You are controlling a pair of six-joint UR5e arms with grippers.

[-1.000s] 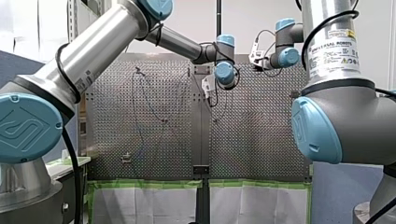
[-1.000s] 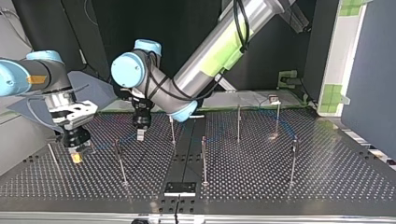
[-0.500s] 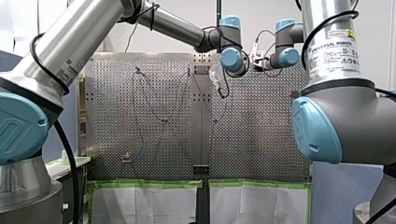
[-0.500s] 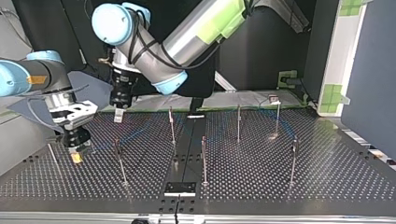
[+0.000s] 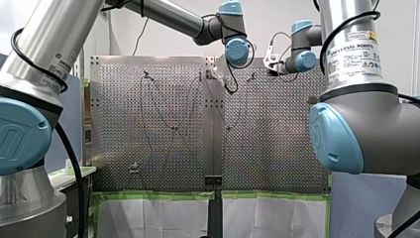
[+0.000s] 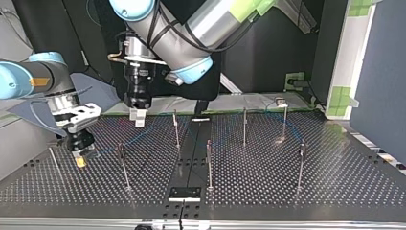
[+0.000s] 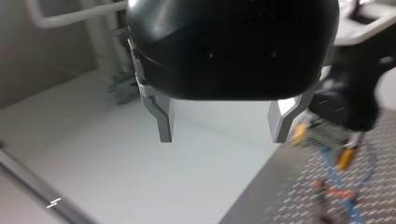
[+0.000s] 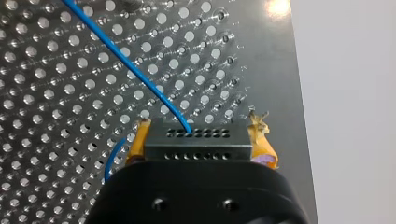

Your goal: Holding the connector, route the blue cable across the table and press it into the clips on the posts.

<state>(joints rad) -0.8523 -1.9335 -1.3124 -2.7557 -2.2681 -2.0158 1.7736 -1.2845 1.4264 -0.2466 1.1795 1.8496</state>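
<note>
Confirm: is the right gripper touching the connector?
Touching. Right wrist view: the connector sits clamped between the yellow pads of the right gripper, both pads against its sides, the blue cable leaving its front.

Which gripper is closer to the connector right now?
Right. My right gripper is shut on the connector; my left gripper hangs open, apart, to its right in the top view.
</note>
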